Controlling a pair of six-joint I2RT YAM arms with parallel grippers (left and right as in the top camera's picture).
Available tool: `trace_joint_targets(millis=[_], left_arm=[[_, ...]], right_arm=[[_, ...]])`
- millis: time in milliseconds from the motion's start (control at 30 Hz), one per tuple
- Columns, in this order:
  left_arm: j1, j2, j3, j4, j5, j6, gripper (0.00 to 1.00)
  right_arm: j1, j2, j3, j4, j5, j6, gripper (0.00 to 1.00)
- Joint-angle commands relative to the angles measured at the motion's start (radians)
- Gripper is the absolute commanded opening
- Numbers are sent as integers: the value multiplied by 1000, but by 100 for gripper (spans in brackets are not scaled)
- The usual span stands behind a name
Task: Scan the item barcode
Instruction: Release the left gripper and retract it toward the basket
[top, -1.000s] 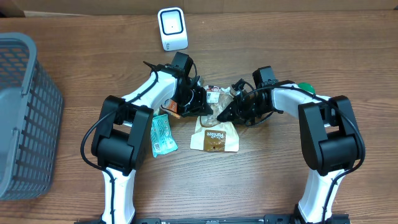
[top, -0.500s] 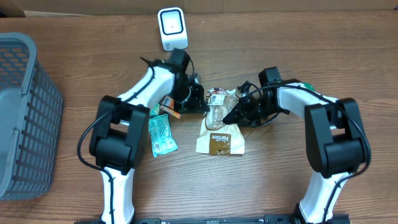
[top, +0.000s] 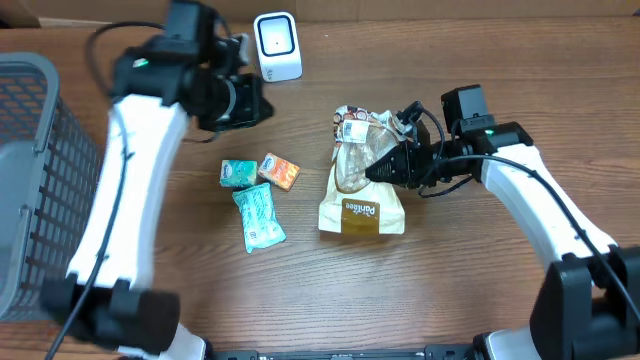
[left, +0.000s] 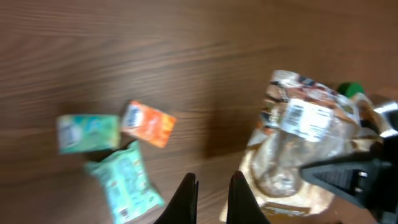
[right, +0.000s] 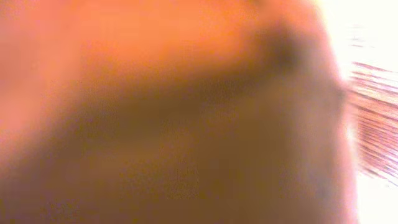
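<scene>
The item is a clear and tan bread bag (top: 362, 190) with a white barcode label (top: 351, 127) at its top end. It is held up above the middle of the table, label end toward the back. My right gripper (top: 385, 168) is shut on the bag's right side. The right wrist view is only a brown-orange blur. The bag (left: 292, 162) and label (left: 308, 118) also show in the left wrist view. The white scanner (top: 277, 45) stands at the back. My left gripper (top: 255, 103) hangs raised just left of the scanner, shut and empty (left: 212, 186).
A small teal pack (top: 238, 173), an orange pack (top: 280, 172) and a teal sachet (top: 260, 217) lie left of the bag. A grey basket (top: 40, 180) fills the left edge. Something green (left: 353, 90) peeks out behind the bag.
My left arm has lifted away from the bag, up and left toward the scanner, uncovering the small packs. My right gripper has shifted slightly right with the bag.
</scene>
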Motion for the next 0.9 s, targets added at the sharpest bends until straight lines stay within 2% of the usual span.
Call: trace_joint_targets(millis=[0,267,333,500,600,700,800,867], left_arm=[[103,-32,5,-33,-73,43,4],[287,-26,4,-84,-74,65,18],[299,-26,4,-84,-78,93,25],[299,-26,4,-89,-265,98,34],[300,-26,4,-95,-361,98,48],[303,-26,4,-94,-375,97,62],[303,-26,4,-91,-368,98,72],[304,-26,4,-91,-366,112,75]], right_arm=[[1,-61,14,5,-95,-24,4],[92,-64,15,2,-120,-102,4],[123,-64,15,2,-120,-110,4],[177,-64,14,-37,-68,-113,4],[197,-64,14,-58,-59,-124,4],[203,-64,14,-53,-60,-124,4],[203,-64,14,-41,-61,-124,4],[203,-64,14,-36,-61,-124,4]])
